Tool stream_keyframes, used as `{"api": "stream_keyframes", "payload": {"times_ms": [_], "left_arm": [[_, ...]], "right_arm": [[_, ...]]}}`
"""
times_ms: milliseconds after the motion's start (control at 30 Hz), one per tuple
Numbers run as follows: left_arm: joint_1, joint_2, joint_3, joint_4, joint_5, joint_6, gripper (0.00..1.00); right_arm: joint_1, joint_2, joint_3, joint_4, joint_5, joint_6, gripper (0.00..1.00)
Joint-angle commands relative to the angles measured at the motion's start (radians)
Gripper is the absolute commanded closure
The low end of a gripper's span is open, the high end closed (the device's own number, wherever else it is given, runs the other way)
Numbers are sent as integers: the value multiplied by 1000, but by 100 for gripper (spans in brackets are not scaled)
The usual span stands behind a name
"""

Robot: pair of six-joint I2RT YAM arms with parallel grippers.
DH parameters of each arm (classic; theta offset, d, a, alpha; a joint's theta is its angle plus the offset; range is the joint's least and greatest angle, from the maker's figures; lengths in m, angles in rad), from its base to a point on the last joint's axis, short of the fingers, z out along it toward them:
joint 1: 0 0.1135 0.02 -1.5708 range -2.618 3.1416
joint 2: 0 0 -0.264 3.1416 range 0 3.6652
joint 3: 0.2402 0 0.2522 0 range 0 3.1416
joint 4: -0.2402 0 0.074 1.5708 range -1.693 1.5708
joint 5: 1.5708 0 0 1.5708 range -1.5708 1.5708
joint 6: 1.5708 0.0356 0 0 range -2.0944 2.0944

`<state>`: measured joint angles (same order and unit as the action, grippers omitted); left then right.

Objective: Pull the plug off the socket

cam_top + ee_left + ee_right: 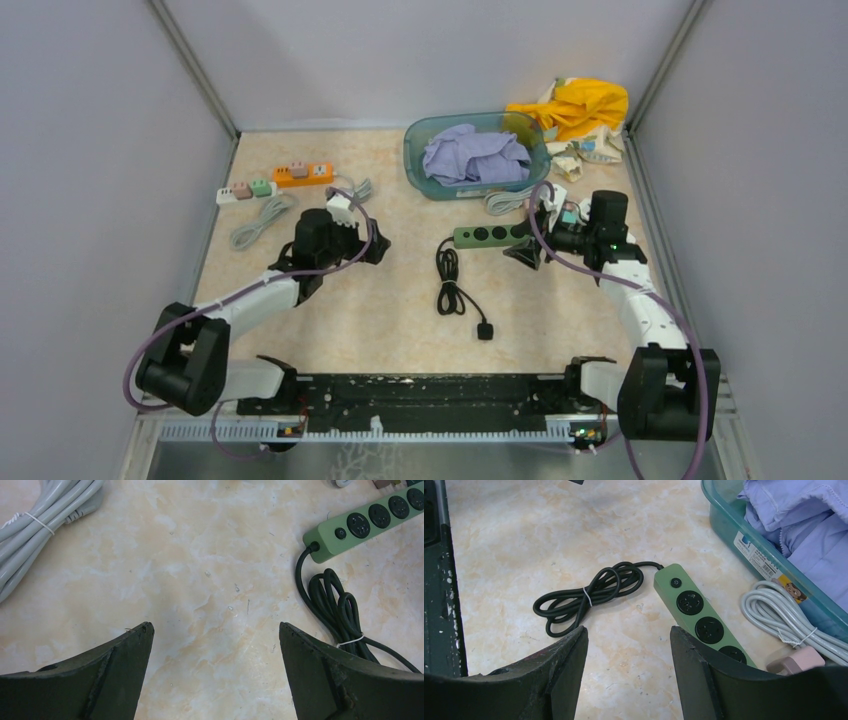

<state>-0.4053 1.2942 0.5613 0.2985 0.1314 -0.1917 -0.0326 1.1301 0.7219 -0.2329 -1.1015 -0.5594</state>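
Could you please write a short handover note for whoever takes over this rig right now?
Left end effector: open, empty, over the table to the left of the green power strip.
Right end effector: open, empty, raised beside the strip, one finger hiding its far end.
Things: the three sockets in view are empty. The strip's black cord lies bundled next to it. A pink plug on a white cable sits by the hidden end; I cannot tell whether it is seated.
Done: nothing gripped yet.
Left: check the plug, probably grip it, steady the strip and pull.
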Motion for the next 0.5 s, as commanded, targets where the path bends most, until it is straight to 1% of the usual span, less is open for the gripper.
{"api": "stream_keyframes", "payload": {"times_ms": [0,300,467], "left_arm": [[13,18,43,-9,-6,-13,0],[15,55,87,-43,-42,-22,0],[15,99,145,-106,-85,-34,0]], "right_arm": [[11,0,50,15,-32,-27,39],[12,0,50,14,-33,-28,39],[12,0,50,14,-34,-27,39]]}}
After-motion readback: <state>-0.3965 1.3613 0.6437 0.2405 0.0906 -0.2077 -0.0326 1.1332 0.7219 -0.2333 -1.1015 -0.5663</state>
